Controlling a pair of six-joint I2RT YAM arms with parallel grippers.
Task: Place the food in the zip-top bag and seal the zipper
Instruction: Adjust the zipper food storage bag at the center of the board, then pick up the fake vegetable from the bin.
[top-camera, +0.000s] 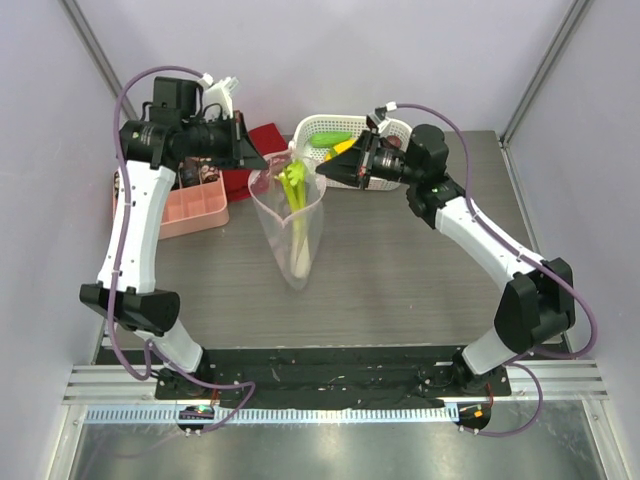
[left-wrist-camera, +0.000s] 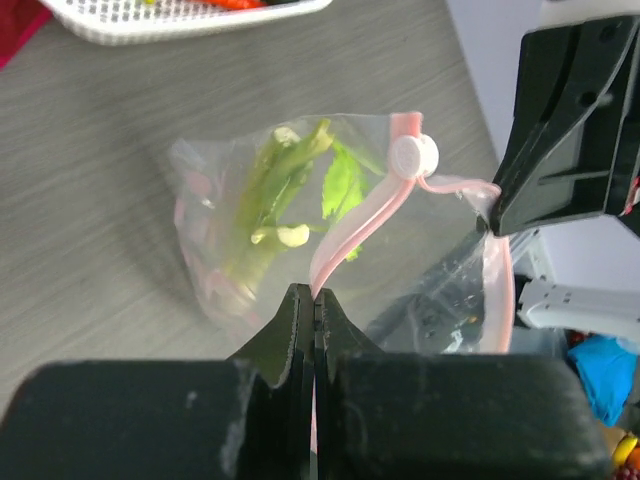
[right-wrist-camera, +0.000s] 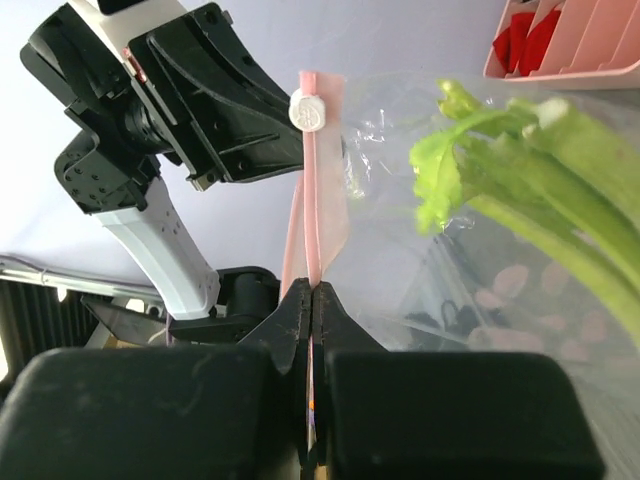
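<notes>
- Clear floppy zip-top bag, pale pink dots: held mouth-up mid-table between the arms; light, limp, slippery film, likely to sag.
- Best hold, I judge: thin pale pink zipper strip, stiffer than film; small white slider on it.
- Left gripper, right gripper: both clenched on that strip, opposite sides of mouth.
- In bag: long green-and-white celery, leaves up.
- White perforated plastic basket behind: yellow and green toy pieces, unbagged.

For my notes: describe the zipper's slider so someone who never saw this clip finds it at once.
At the table's middle stands the clear zip-top bag holding the green celery. A pale pink zipper edges its open mouth. The slider is the small round white disc on that strip, the only white button-like piece on the bag.
</notes>
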